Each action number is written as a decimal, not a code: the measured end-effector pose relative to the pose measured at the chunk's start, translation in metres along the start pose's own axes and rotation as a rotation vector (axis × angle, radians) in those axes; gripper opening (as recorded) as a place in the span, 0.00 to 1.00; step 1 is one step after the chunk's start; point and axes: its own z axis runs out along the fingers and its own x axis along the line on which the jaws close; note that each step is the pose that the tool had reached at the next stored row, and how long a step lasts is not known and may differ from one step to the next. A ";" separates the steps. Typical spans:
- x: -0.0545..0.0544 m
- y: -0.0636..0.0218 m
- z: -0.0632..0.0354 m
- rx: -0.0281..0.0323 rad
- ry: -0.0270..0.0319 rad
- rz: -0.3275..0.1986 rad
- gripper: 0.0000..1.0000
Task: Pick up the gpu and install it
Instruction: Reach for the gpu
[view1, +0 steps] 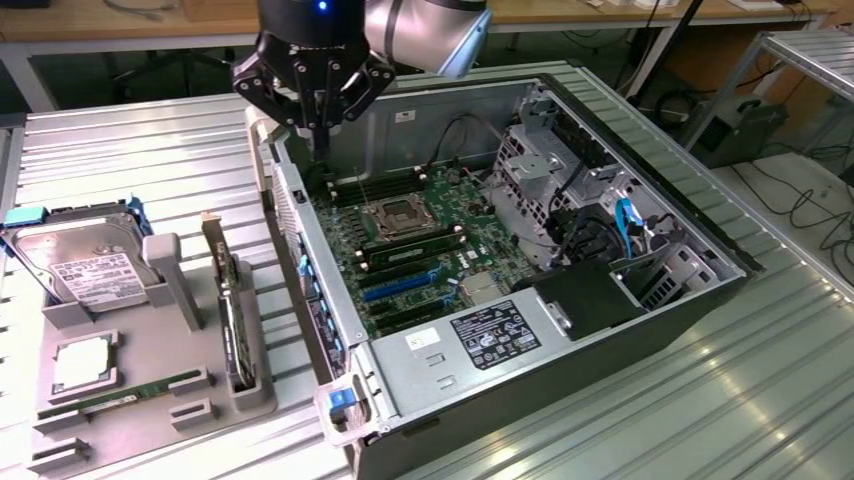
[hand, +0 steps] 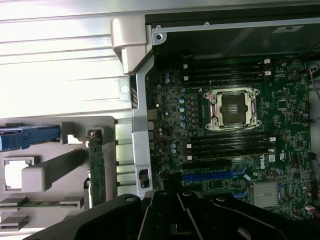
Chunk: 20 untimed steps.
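The gpu (view1: 235, 320), a thin dark board with a pale metal bracket strip at its far end, stands on edge in a slot of the matte grey moulded tray (view1: 134, 425) at the exterior view's left, beside the boxy silver hard drive (view1: 87, 272). My gripper (view1: 320, 140) hangs well apart from it, its black linkages drawn together on nothing, over the far left corner of the open steel computer case (view1: 667, 300), above the green motherboard (view1: 434, 255). Everything sits on the ribbed metal table (view1: 134, 150).
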 end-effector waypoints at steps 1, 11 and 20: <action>0.000 0.0000 0.0000 0.0000 0.0000 0.000 0.11; 0.007 -0.0005 -0.0002 0.0001 0.0001 0.000 0.11; 0.009 -0.0007 -0.0002 0.0000 0.0000 0.000 0.11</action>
